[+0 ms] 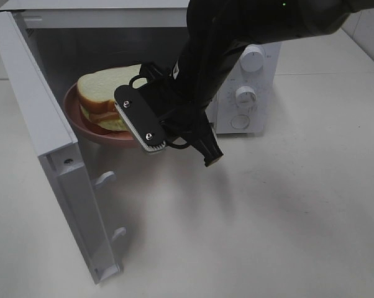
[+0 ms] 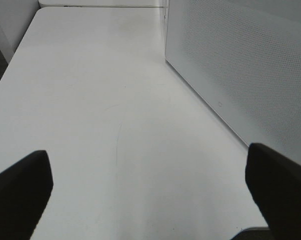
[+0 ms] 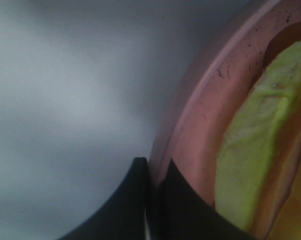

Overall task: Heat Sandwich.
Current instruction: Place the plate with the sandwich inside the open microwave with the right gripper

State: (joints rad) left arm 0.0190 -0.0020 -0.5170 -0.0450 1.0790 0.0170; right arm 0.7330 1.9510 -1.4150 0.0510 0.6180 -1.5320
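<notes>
— So, what lies nearest us?

— Bare table (image 1: 268, 211), wide open on the near right. On the left the microwave door (image 1: 44, 124) stands swung out toward us and walls off that side.

— And our arms?

— Our left gripper (image 2: 150, 192) hangs over bare table with its jaws spread wide, holding nothing, and a dotted white panel (image 2: 240, 65) stands close beside it. Our right arm (image 1: 212, 56) slants down from the far right, passing just left of the knobs (image 1: 252, 59). The right gripper (image 3: 154, 169) is pinched tight on the near rim of the pink plate (image 1: 97, 133).

— The sandwich?

— The sandwich (image 1: 106, 87) sits on that plate at the mouth of the cavity (image 1: 112, 49), just beyond the gripper, with dark room behind it.
</notes>
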